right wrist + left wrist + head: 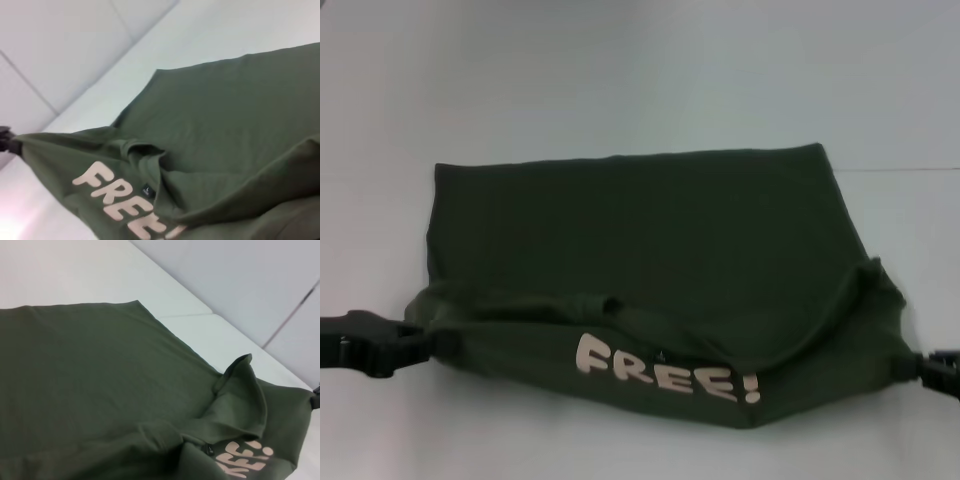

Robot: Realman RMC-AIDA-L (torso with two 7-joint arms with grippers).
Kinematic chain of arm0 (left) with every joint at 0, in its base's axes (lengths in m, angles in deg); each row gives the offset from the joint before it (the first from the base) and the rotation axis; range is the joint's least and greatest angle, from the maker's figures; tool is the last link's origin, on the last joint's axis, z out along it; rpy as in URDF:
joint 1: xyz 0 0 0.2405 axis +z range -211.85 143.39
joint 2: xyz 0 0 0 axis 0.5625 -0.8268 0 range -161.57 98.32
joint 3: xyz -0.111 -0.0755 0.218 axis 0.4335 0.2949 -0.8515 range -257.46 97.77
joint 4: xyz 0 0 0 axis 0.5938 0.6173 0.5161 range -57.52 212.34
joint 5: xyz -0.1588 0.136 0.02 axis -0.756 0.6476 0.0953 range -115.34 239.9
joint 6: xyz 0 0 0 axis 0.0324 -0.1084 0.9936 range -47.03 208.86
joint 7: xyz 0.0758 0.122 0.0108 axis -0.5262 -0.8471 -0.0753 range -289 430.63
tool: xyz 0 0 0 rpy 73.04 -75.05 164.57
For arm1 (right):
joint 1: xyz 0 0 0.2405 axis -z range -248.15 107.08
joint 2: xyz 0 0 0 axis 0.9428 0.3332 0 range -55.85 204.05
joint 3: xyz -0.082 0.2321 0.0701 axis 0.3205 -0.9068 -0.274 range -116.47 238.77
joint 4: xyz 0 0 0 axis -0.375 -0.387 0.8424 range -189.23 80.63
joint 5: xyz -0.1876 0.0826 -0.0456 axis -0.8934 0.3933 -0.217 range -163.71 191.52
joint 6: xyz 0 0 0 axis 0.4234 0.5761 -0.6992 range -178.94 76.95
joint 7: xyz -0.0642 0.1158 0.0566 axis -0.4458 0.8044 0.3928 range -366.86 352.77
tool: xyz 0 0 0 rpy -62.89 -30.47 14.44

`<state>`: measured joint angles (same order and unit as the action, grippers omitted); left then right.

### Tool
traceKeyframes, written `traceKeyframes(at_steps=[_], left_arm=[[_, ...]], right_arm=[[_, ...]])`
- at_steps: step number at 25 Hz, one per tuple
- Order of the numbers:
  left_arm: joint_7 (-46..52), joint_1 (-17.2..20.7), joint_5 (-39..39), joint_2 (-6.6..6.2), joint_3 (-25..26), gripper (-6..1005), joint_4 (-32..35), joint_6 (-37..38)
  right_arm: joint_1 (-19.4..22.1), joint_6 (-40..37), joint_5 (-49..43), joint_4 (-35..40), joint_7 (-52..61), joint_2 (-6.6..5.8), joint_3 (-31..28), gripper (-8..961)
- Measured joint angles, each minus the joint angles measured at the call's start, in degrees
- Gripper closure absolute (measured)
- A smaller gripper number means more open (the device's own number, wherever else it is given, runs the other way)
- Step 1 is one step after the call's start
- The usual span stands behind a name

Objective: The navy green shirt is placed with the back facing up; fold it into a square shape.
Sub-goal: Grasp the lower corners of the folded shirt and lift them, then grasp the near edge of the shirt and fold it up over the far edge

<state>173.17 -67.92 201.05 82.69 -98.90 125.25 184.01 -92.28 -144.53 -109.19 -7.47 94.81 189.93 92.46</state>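
- shirt point(650, 250) lies centre frame on the table point(620, 80), near edge lifted, "free!" print point(665, 372) showing.
- my left gripper point(425, 345) and right gripper point(912, 368) each pinch a lower corner.
- fold looks half done; squaring remains.

The only readable text is the pale word "FREE!" point(667, 370), printed on the folded-over near strip of the navy green shirt point(650, 240) toward the six o'clock edge of the head view, with only partial letters showing in both wrist views.
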Motion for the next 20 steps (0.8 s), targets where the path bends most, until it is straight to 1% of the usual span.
traceKeyframes(at_steps=[5,8,12,18,20], left_arm=[[0.3,-0.4,2.9,-1.04,3.0,980,0.7,3.3],[0.7,-1.1,3.0,-1.49,4.3,981,1.2,5.1],[1.4,-1.8,2.7,-2.15,5.6,980,1.5,6.1],[1.4,-1.9,2.9,-2.28,5.8,980,1.6,6.6],[1.5,-1.9,2.6,-2.28,6.3,980,1.4,6.4]], right_arm=[[1.7,-4.9,0.1,-0.2,-1.3,-1.12,-1.7,899],[1.5,-7.9,0.1,-0.7,-2.8,-1.83,-6.0,900],[0.8,-11.2,0.1,-1.5,-4.1,-2.51,-9.5,903],[0.3,-11.4,0.1,-3.0,-4.4,-3.26,-9.9,903],[-0.2,-11.1,0.1,-3.8,-4.4,-3.54,-11.0,903]])
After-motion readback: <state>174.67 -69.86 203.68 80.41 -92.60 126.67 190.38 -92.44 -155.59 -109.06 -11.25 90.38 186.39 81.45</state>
